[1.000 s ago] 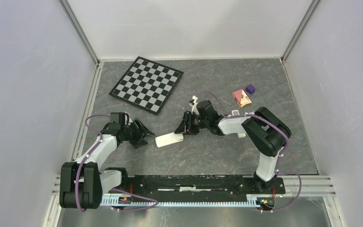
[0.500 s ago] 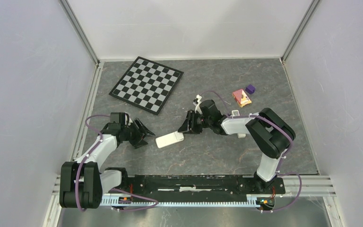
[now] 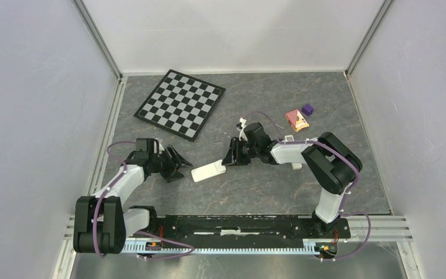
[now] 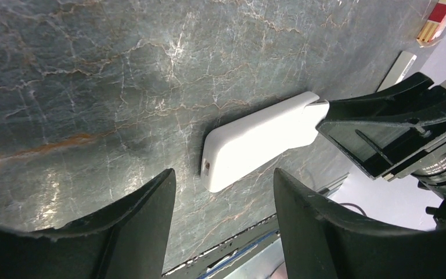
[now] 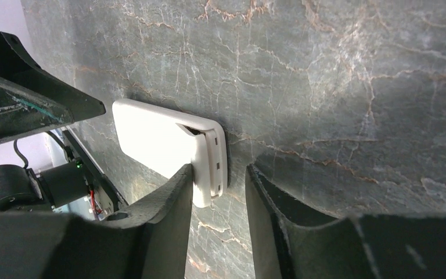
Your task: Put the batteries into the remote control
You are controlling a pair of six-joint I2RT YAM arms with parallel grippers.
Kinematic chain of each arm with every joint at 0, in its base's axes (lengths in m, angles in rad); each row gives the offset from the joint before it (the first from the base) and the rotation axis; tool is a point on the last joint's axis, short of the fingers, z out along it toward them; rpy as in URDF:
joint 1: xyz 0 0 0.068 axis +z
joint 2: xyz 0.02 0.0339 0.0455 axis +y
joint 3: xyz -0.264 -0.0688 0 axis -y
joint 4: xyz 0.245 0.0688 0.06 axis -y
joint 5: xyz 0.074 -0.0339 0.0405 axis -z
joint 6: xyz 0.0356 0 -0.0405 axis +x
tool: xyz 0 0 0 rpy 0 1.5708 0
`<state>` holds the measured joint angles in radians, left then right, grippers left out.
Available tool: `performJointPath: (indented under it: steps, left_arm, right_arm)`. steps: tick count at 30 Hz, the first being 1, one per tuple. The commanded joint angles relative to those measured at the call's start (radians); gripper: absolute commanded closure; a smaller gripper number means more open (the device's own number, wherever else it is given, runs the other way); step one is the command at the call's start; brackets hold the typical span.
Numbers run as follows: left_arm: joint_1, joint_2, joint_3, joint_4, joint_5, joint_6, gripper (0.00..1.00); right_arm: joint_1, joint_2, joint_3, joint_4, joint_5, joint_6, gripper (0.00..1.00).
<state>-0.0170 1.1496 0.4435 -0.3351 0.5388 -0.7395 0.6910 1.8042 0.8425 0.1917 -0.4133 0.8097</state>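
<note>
White remote control lies flat, one end between the right gripper's parted, unclamped jaws, the other just ahead of the left gripper's wide-apart jaws; looks light, rigid, slick plastic, so pinch across its long edges, may skid.

We see a white remote control on a dark grey surface marbled with pale and rust-brown veins. At eleven o'clock lies a chessboard in black and light grey checks, edged in black. Toward one o'clock we find a small purple block beside a pink and yellow-orange piece. The arms are white and black, with purple cables. The walls are pale lilac-grey.
</note>
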Motion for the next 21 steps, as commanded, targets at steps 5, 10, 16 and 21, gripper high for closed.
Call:
performJointPath:
  steps: [5, 10, 16, 21]
  left_arm:
    - [-0.005, -0.016, -0.062, 0.063, 0.043, -0.065, 0.33]
    - [-0.01, -0.012, -0.1, 0.12, 0.048, -0.105, 0.36]
    - [-0.024, 0.007, -0.137, 0.206, 0.086, -0.159, 0.44]
    - [-0.047, 0.059, -0.145, 0.266, 0.099, -0.186, 0.52]
  right_arm:
    - [0.015, 0.043, 0.064, -0.04, -0.006, -0.081, 0.6]
    - [0.021, 0.055, 0.072, -0.083, 0.015, -0.084, 0.69]
    - [0.03, 0.044, 0.054, -0.094, 0.039, -0.093, 0.72]
    - [0.037, 0.047, 0.053, -0.07, 0.02, -0.091, 0.74]
